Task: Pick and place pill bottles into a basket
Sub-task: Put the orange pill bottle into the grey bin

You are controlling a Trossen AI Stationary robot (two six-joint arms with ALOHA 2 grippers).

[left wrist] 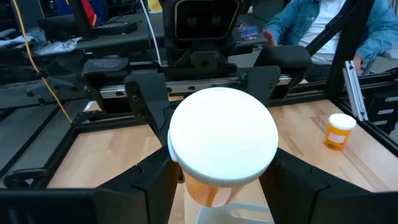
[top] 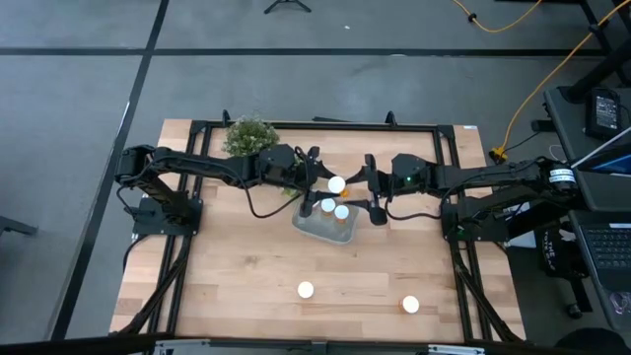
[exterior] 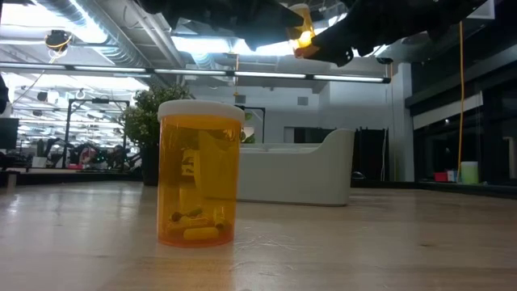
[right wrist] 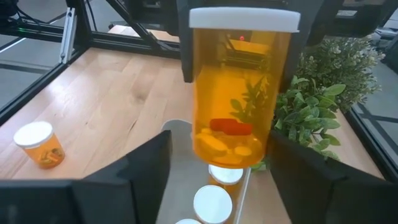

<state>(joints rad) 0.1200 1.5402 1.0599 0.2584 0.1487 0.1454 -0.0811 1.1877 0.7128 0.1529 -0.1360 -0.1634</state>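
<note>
Left end effector [top: 317, 179] pinches an orange white-capped pill bottle [top: 336, 184] above the pale translucent basket [top: 317, 229]; right end effector [top: 372, 187] is spread, so a slip could drop it outside.

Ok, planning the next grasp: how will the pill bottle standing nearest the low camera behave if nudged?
The pill bottle holds few pills, so it is probably light. Tall and upright, it may tip; being round, it would likely roll afterward.

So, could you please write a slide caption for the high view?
Left gripper holds a pill bottle above the basket beside the open right gripper; two bottles remain on the table.
</note>
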